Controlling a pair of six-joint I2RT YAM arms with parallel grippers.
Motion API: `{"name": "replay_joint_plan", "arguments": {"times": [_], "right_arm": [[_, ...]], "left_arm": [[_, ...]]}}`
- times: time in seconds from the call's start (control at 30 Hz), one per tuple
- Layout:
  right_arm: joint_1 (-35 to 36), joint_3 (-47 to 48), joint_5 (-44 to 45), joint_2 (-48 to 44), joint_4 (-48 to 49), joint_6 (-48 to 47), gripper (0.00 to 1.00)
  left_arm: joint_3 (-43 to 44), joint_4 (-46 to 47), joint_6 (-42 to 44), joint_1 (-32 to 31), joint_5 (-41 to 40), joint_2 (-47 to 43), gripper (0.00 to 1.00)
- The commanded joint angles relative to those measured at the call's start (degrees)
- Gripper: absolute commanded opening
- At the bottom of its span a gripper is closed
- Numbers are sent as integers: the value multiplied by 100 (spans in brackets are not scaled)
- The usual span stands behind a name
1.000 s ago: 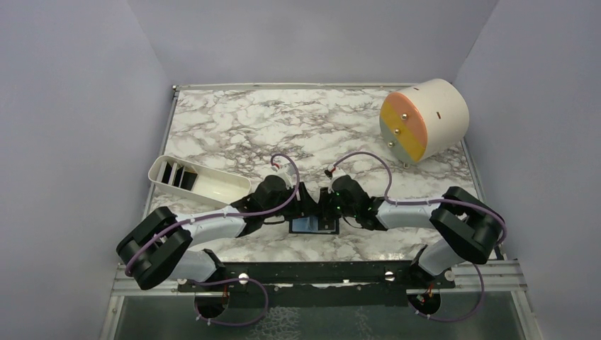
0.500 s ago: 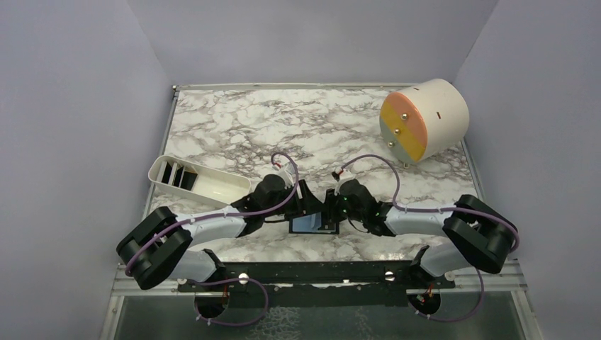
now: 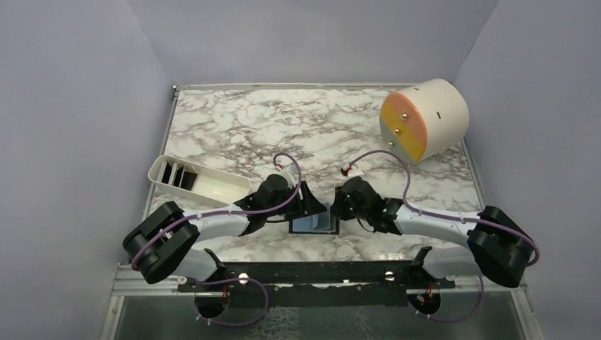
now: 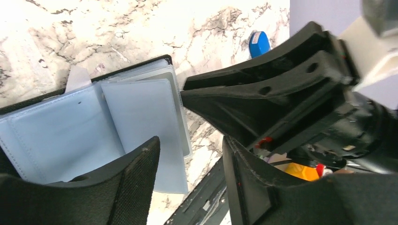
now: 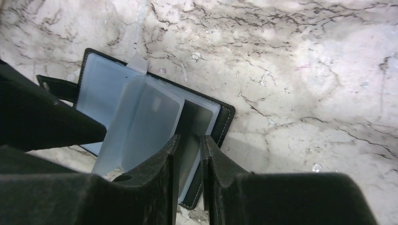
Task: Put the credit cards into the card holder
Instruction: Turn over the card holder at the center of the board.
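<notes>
1. Marble table (image 3: pixel 283 127), seen from above: we find the card holder (image 3: pixel 314 224) lying open near the front edge, between the left gripper (image 3: pixel 310 203) and the right gripper (image 3: pixel 336 211). Dark credit cards (image 3: pixel 177 174) stand in a white tray (image 3: pixel 212 185) off to the left.
2. Left wrist: we see its fingers (image 4: pixel 136 178) spread apart above the holder's pale blue sleeves, holding nothing.
3. Right wrist: the jaws are nearly closed at a raised clear sleeve (image 5: pixel 145 122). We cannot tell whether they pinch it.

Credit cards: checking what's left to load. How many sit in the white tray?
3 credit cards, upright side by side at the white tray's left end; more may be hidden.
</notes>
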Motion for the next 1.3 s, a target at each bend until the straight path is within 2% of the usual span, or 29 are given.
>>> {"name": "replay_joint_plan", "arguments": {"times": [0.0, 0.17, 0.37, 0.57, 0.73, 0.9, 1.07, 1.27], "right_arm": [[-23, 302, 392, -504, -716, -48, 23], [-23, 588, 213, -682, -1016, -175, 24], [-23, 631, -366, -714, -812, 11, 27], [-23, 732, -1086, -160, -504, 112, 30], [-23, 1383, -1262, 595, -1063, -101, 33], [-23, 1484, -1087, 670, -1278, 31, 35], [-23, 1662, -1066, 774, -1611, 159, 49], [-23, 1716, -705, 743, -1945, 184, 61]], "left_arm": [[58, -36, 322, -34, -282, -38, 50], [315, -923, 902, -35, -628, -163, 45], [724, -2388, 1499, -35, -1764, -705, 46], [780, -2964, 1758, -26, -2381, -1184, 51], [933, -3582, 2151, 83, -2917, -1458, 62], [1170, -4118, 2681, 656, -3043, -1709, 66], [1297, -4455, 3167, 1835, -2771, -1836, 69], [1263, -4400, 3483, 2446, -2336, -1634, 72]]}}
